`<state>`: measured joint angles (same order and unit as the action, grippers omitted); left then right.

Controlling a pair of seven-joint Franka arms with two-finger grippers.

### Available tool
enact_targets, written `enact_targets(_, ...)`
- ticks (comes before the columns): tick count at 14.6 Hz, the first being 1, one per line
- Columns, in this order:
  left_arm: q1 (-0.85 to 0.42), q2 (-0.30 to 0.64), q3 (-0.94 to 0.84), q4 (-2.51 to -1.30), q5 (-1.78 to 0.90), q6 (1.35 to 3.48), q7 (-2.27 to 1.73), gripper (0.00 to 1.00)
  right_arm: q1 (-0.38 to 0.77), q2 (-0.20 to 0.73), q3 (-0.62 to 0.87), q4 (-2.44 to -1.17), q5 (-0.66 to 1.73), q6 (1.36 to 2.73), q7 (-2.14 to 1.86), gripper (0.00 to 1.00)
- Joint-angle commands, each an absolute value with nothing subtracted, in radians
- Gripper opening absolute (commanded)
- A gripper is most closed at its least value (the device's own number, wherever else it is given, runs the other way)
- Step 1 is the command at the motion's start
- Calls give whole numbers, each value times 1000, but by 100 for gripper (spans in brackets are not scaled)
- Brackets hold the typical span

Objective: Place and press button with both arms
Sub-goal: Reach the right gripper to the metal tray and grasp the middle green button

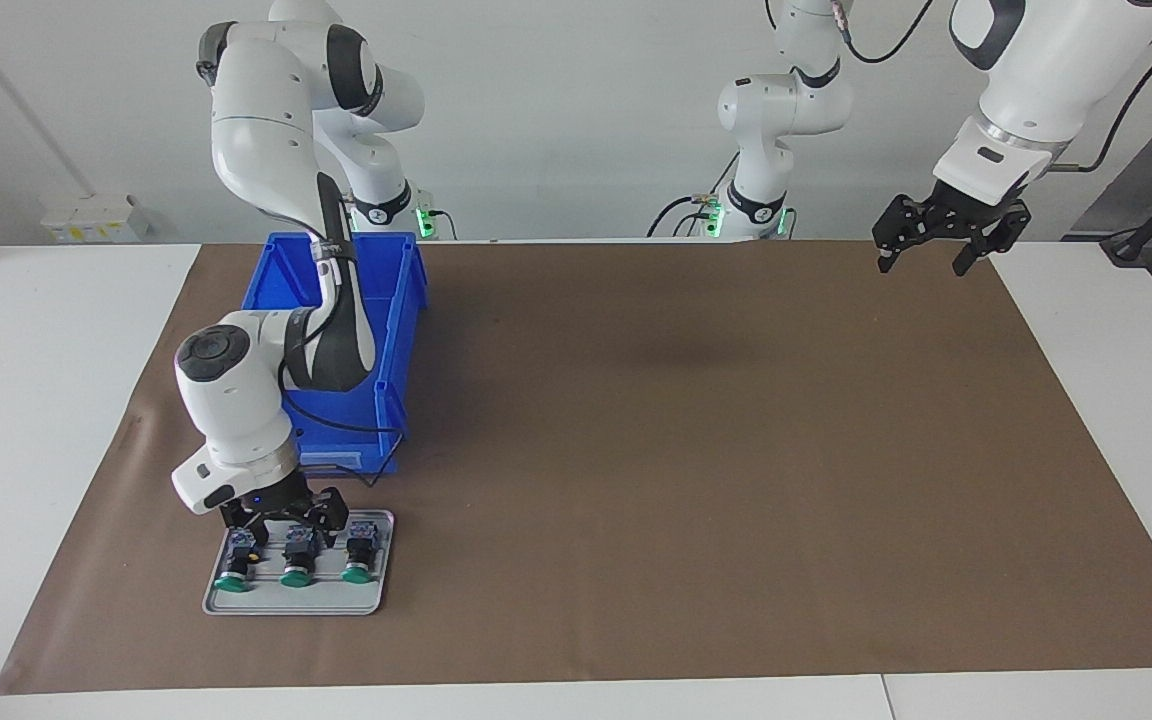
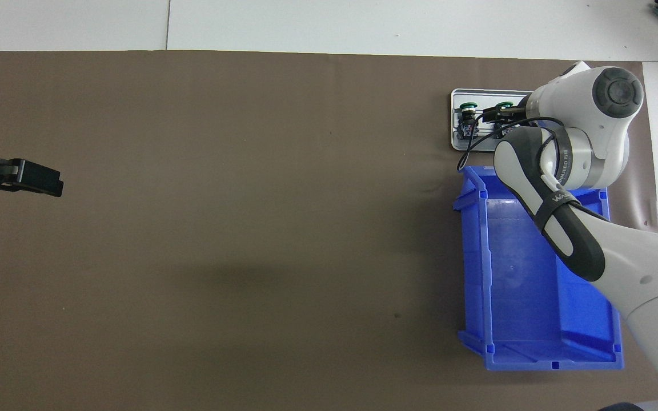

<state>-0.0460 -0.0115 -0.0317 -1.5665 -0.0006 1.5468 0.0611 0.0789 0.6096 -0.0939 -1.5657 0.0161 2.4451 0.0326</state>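
Note:
Three buttons lie in a row on a small grey tray (image 1: 281, 604), green caps pointing away from the robots: one (image 1: 234, 572) toward the right arm's end, a middle one (image 1: 297, 565), and a third (image 1: 358, 560). My right gripper (image 1: 286, 522) is down at the tray, open, its fingers (image 1: 336, 508) on either side of the middle button's black body; I cannot tell whether they touch it. In the overhead view the right wrist covers part of the tray (image 2: 454, 142), and two buttons (image 2: 467, 114) show. My left gripper (image 1: 921, 258) (image 2: 37, 180) waits open and empty, high over the left arm's end.
A blue bin (image 1: 398, 300) (image 2: 534, 297) stands just nearer to the robots than the tray, under the right arm's forearm, with nothing visible in it. A brown mat (image 1: 686, 450) covers the table's middle, with white tabletop (image 1: 56, 400) at both ends.

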Motion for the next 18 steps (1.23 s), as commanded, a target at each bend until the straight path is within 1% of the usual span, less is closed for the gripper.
enact_targets(1, -43, -31, -31, -1592, 6, 1555, 66, 100, 57, 644, -83, -1539, 40, 2470, -14, 94)
enact_targets(3, -43, -31, -31, -1592, 6, 1555, 66, 100, 58, 644, -84, -1548, 63, 2470, -23, 84)
enact_targets(5, -43, -31, -31, -1592, 6, 1555, 66, 100, 58, 644, -84, -1551, 64, 2468, -37, 70)
enact_targets(6, -43, -31, -31, -1592, 6, 1555, 66, 100, 58, 644, -84, -1557, 66, 2468, -38, 67)
enact_targets(7, -43, -31, -31, -1592, 6, 1555, 66, 100, 58, 643, -84, -1562, 67, 2468, -40, 59)
enact_targets(10, -43, -31, -31, -1592, 6, 1557, 66, 100, 52, 649, -84, -1563, 69, 2493, -51, 56)
enact_targets(11, -43, -31, -31, -1592, 6, 1555, 66, 100, 52, 650, -84, -1563, 72, 2496, -52, 52)
enact_targets(12, -43, -31, -31, -1592, 6, 1555, 66, 100, 52, 650, -83, -1563, 72, 2497, -51, 45)
enact_targets(13, -43, -31, -31, -1592, 6, 1555, 66, 100, 51, 650, -83, -1566, 84, 2499, -51, 26)
enact_targets(14, -43, -31, -31, -1592, 6, 1555, 66, 100, 52, 650, -83, -1568, 119, 2499, -49, 0)
enact_targets(16, -43, -31, -31, -1592, 6, 1555, 66, 100, 54, 649, -83, -1566, 152, 2491, -54, 0)
enact_targets(18, -43, -31, -31, -1592, 6, 1555, 66, 100, 70, 635, -84, -1525, 144, 2450, -38, 0)
